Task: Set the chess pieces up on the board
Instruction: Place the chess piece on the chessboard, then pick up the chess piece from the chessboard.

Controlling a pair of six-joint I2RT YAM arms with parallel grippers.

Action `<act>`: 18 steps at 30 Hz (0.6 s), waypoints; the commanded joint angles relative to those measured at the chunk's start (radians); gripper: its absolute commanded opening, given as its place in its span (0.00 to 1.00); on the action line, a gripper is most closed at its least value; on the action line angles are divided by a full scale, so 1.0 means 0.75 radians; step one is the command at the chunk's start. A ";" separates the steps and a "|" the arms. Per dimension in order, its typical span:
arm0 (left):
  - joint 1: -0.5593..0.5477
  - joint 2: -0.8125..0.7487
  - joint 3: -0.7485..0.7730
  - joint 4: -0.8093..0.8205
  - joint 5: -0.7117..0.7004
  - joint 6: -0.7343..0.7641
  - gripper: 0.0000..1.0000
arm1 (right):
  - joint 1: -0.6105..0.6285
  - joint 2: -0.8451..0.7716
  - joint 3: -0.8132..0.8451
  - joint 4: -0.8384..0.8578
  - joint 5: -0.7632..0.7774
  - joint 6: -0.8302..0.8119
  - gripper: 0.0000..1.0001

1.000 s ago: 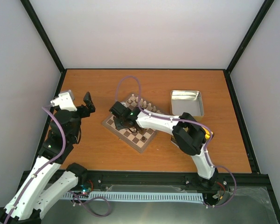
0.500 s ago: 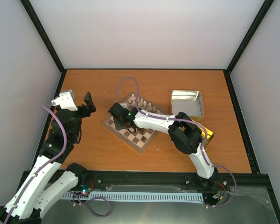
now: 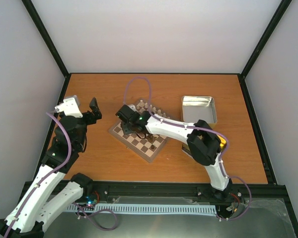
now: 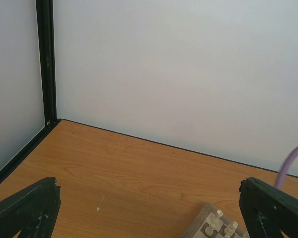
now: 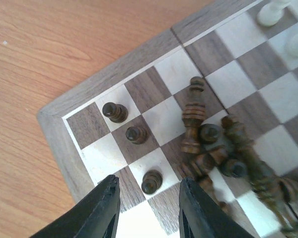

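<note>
Brown pawns (image 5: 138,134) hug board (image 5: 114,74) rim; right pincer (image 5: 149,182) parted.

"The orange-brown wooden table (image 3: 99,158) carries the board (image 3: 145,147) near its middle, lying flat and turned corner-on."

"And to the right of it, not touching, there's a shallow rectangular metal tin (image 3: 198,110), lying open side up, nearer the far edge."

Wide-open left hand (image 4: 149,210), half-open right hand (image 5: 148,198).
</note>
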 commanded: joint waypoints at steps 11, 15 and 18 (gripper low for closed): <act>0.004 0.019 0.008 0.023 0.003 0.020 1.00 | -0.089 -0.065 -0.103 -0.080 0.024 0.017 0.30; 0.004 0.026 0.009 0.021 0.002 0.019 1.00 | -0.101 -0.002 -0.040 -0.102 0.051 0.019 0.27; 0.005 0.029 0.008 0.021 0.002 0.023 1.00 | -0.107 0.027 -0.020 -0.086 0.044 0.003 0.27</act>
